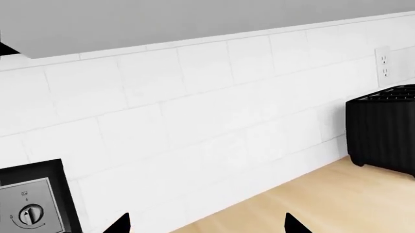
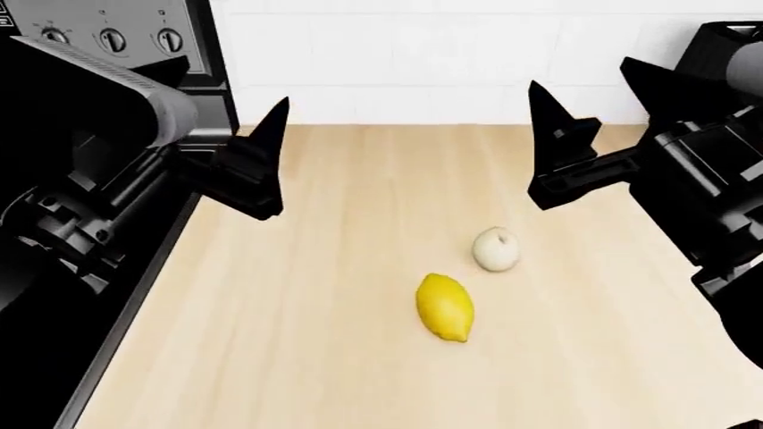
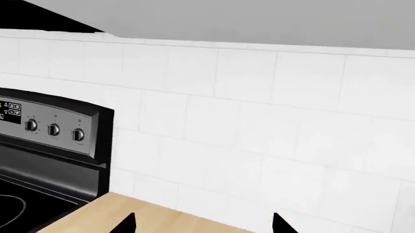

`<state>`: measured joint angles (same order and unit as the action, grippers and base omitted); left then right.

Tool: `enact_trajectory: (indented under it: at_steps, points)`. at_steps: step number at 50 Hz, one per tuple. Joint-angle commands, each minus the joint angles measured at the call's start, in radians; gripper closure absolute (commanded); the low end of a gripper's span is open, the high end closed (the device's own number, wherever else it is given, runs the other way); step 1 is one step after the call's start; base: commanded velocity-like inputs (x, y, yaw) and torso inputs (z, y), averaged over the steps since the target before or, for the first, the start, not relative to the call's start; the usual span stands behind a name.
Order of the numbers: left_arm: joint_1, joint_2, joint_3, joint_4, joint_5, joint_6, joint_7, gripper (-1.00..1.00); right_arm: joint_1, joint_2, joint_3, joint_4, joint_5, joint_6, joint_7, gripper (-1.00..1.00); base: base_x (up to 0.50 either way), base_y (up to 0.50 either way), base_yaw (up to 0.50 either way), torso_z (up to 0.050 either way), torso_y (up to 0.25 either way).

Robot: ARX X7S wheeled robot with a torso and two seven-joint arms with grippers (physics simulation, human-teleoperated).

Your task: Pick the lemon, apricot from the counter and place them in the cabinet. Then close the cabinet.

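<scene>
Only the head view showed the fruit: the lemon [image 2: 445, 307] lay on the counter [image 2: 298, 340] below and between my two grippers, with the apricot [image 2: 496, 248] just beside it on the side nearer my right gripper [image 2: 558, 156], the two fruits close but not touching. Both lay well short of my fingertips, and neither hand held anything. In that view my left gripper [image 2: 264, 161] hung over the counter's edge next to the stove [image 2: 71, 54], and each gripper showed two dark fingers set apart, but from there I could not tell how far the fingers stood apart. The wrist views settled it: in the left wrist view two black fingertips [image 1: 120, 224] poked up well apart with bare counter [image 1: 324, 204] and tiled wall [image 1: 194, 121] between them, so my left gripper [image 1: 207, 225] was spread wide; in the right wrist view the fingertips [image 3: 126, 223] were likewise wide apart, my right gripper [image 3: 204, 224] open on nothing. Those wrist views saw no fruit. The left one instead caught a black ribbed box [image 1: 384, 131] standing on the counter against the wall beyond my fingers, a wall socket [image 1: 383, 62] above it, and one stove knob [image 1: 29, 213]. The right one showed the stove's panel [image 3: 48, 127] with three knobs and a corner of the counter [image 3: 110, 213].
</scene>
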<state>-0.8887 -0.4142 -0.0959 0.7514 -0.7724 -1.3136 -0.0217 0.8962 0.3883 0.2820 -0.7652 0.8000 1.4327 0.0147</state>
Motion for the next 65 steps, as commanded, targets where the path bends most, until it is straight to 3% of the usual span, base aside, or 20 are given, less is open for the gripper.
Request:
enact_trajectory:
  at_steps: [1,22,29,33,39,45,55,65]
  points:
    - [0.003,0.0,-0.004,0.013,-0.027,-0.016,-0.007,-1.0,0.018,0.007,0.008,-0.001,0.031,0.026,0.012,-1.0,0.09,0.0,0.0,0.0,0.0]
    - [0.014,-0.009,0.003,0.021,-0.044,-0.012,-0.017,-1.0,-0.007,0.029,-0.011,0.015,0.033,-0.014,0.022,-1.0,0.13,0.0,0.0,0.0,0.0]
    - [0.032,-0.018,0.001,0.036,-0.056,-0.012,-0.018,-1.0,0.0,0.063,-0.007,0.003,0.074,0.062,0.032,-1.0,0.0,0.0,0.0,0.0,0.0]
    - [0.037,-0.023,0.002,0.037,-0.058,-0.01,-0.019,-1.0,0.013,0.082,0.015,0.031,0.16,0.132,0.042,-1.0,0.0,0.0,0.0,0.0,0.0]
    - [0.039,-0.028,0.002,0.04,-0.065,-0.01,-0.022,-1.0,-0.001,0.2,0.003,0.076,0.527,0.129,0.187,-1.0,0.0,0.0,0.0,0.0,0.0]
    - [0.056,-0.035,0.005,0.037,-0.056,0.012,-0.02,-1.0,-0.053,0.258,0.004,0.051,0.705,0.101,0.195,-1.0,0.0,0.0,0.0,0.0,0.0]
    - [0.055,-0.037,0.011,0.034,-0.059,0.021,-0.025,-1.0,-0.183,0.289,0.053,-0.056,0.859,0.041,0.094,-1.0,0.0,0.0,0.0,0.0,0.0]
    - [0.067,-0.041,0.016,0.032,-0.058,0.031,-0.029,-1.0,-0.261,0.289,0.071,-0.116,0.812,0.039,0.0,-1.0,0.0,0.0,0.0,0.0,0.0]
